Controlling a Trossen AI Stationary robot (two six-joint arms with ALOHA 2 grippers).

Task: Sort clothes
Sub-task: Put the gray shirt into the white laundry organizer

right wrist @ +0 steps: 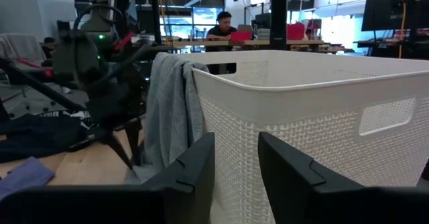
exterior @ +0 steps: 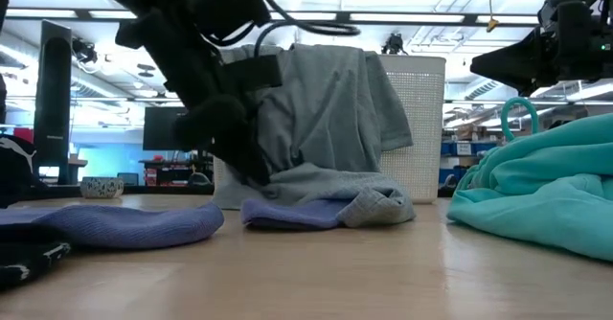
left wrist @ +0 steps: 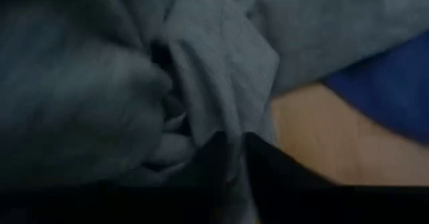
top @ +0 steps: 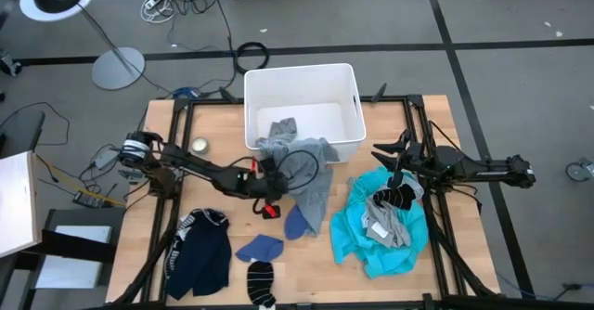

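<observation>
fingers (left wrist: 268, 174) of the left gripper (left wrist: 231, 163) are closed on a fold of the grey shirt (top: 311, 166); in the left wrist view the cloth is bunched between the two dark tips. left gripper (top: 271, 173) sits near the table centre, just in front of the white bin (top: 348, 92). grey shirt hangs over the bin's front rim: one part lies inside the bin, the rest drapes down the front wall onto the table (top: 436, 134). in the low view the shirt (exterior: 330, 119) covers most of the bin's front (exterior: 421, 119) and its lower edge rests on the table surface.

right gripper (top: 382, 157) hovers at the right side of the table, beside the bin's right front corner and above the turquoise shirt (top: 357, 226). its fingers (right wrist: 194, 170) are spread apart with nothing between them; the right wrist view looks past them at the bin wall (right wrist: 322, 117) and the draped grey shirt (right wrist: 167, 110).

turquoise shirt lies crumpled on the right half of the table, with a black-and-white striped sock (top: 397, 197) and a grey piece on top of it. two small blue pieces lie in front of the grey shirt: one (top: 297, 222) touching its lower edge, one (top: 260, 247) nearer the front edge. navy striped garment (top: 200, 250) lies at the front left. second striped sock (top: 262, 282) lies at the front edge, just beside the blue piece.
</observation>
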